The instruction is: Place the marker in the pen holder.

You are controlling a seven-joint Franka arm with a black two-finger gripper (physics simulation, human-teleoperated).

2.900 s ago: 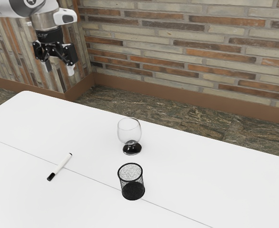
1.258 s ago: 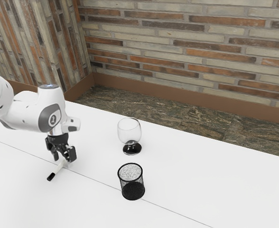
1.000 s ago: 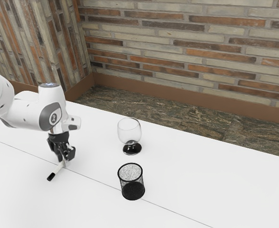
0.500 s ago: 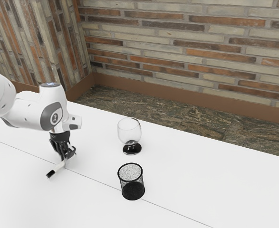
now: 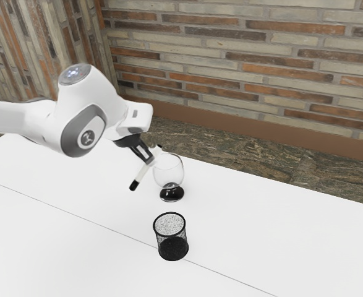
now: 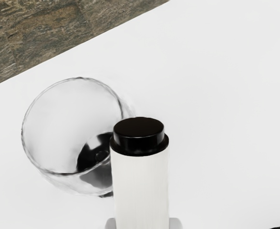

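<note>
- The exterior view is brightly and evenly lit; the smooth white tabletop looks nearly washed out.
- Light falls from above: the glossy white robot arm shades to grey underneath.
- The brown stone floor reads darker.
- Pale glints mark the clear round glass with a black base.
- In the wrist view, the white cylindrical marker with a black end shows soft sheen on its black rim.
</note>
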